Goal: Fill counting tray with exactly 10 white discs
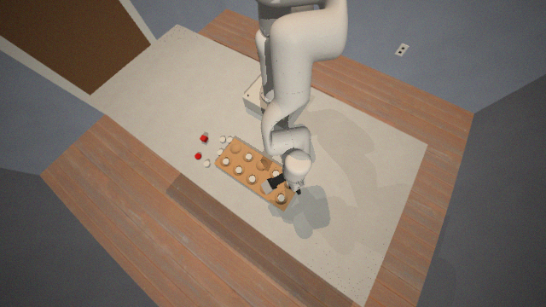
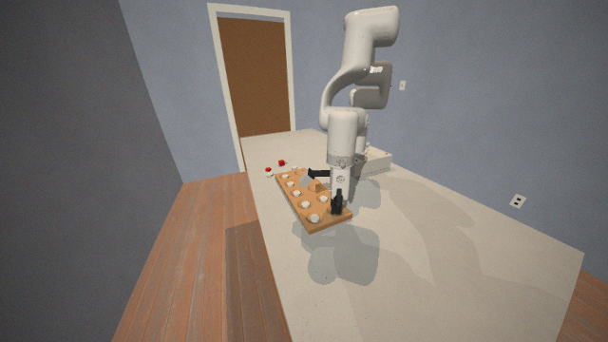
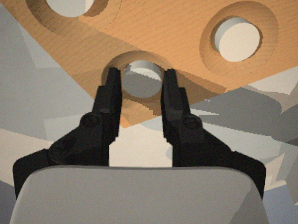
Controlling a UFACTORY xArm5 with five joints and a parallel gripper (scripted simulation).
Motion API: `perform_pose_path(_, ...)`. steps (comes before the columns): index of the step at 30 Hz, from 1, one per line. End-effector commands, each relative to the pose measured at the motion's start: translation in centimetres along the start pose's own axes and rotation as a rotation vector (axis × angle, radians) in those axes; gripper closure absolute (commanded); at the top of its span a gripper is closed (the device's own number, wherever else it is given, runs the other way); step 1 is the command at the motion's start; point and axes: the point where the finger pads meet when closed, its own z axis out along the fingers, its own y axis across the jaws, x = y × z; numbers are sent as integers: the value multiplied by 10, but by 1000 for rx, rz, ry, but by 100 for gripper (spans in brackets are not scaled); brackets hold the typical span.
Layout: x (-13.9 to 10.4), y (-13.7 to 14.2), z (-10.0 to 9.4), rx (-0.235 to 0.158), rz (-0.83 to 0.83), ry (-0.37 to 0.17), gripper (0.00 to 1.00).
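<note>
The wooden counting tray lies flat on the grey mat. Several of its pockets hold white discs, such as one at the near end. Two pockets show empty. My gripper is low over the tray's corner pocket. A white disc sits in that pocket between the fingertips, and the fingers stand slightly open beside it. The top and exterior views hide this disc behind the gripper.
Loose white discs lie on the mat beyond the tray's far end. A red cube and a small red piece lie near them. The arm's base stands behind the tray.
</note>
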Motion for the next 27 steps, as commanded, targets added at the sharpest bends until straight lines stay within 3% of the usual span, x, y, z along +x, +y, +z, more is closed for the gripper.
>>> perform_pose_path(1,0,-1,-1,3,0,1,67)
perform_pose_path(4,0,-1,-9,3,0,1,67)
perform_pose_path(12,1,0,-84,4,0,1,67)
perform_pose_path(18,1,0,-99,4,0,1,67)
perform_pose_path(19,1,0,-99,4,0,1,53)
perform_pose_path(27,1,0,-99,4,0,1,53)
